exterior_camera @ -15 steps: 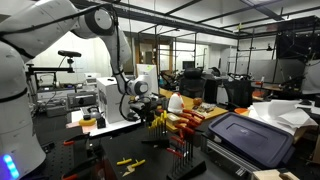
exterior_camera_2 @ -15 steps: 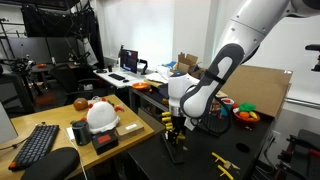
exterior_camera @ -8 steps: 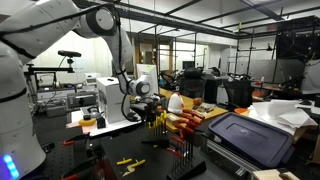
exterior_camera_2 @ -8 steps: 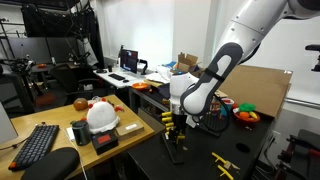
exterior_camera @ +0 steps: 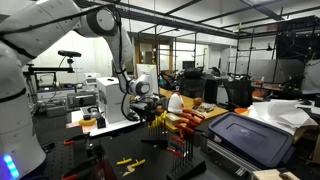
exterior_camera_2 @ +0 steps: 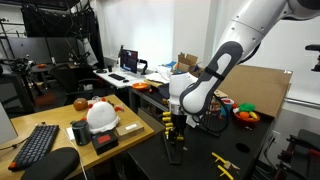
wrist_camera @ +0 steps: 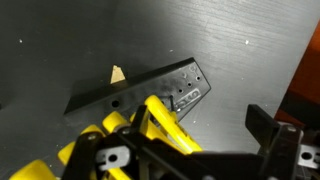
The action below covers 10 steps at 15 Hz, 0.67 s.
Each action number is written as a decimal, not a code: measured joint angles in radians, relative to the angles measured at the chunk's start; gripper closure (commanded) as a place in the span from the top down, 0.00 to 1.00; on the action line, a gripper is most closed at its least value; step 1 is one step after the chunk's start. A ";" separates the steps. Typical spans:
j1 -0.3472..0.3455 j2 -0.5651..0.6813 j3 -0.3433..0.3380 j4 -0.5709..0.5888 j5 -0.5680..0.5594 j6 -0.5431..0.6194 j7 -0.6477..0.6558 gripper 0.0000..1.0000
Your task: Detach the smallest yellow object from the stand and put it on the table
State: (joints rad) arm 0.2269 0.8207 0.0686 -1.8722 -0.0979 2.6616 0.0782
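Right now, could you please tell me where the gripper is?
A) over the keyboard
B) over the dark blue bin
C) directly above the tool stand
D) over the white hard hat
C: in an exterior view the gripper hangs just above the stand, and the wrist view shows the yellow handles right beneath it.

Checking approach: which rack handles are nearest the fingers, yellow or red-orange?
The yellow tool handles, framed between the fingers in the wrist view; the red-orange tool handles stand in a separate dark rack.
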 measured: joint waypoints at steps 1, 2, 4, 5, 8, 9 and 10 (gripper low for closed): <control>-0.006 0.000 0.010 0.000 0.001 -0.003 -0.012 1.00; -0.014 0.002 0.021 0.000 0.002 -0.005 -0.022 1.00; -0.023 0.006 0.036 0.000 0.004 -0.007 -0.038 1.00; -0.025 0.008 0.041 0.000 0.004 -0.007 -0.041 1.00; -0.022 0.011 0.045 0.000 0.004 -0.009 -0.041 1.00; -0.020 0.011 0.045 0.000 0.004 -0.009 -0.041 1.00; -0.018 0.011 0.046 0.000 0.004 -0.009 -0.041 1.00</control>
State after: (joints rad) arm 0.2085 0.8319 0.1148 -1.8722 -0.0943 2.6524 0.0373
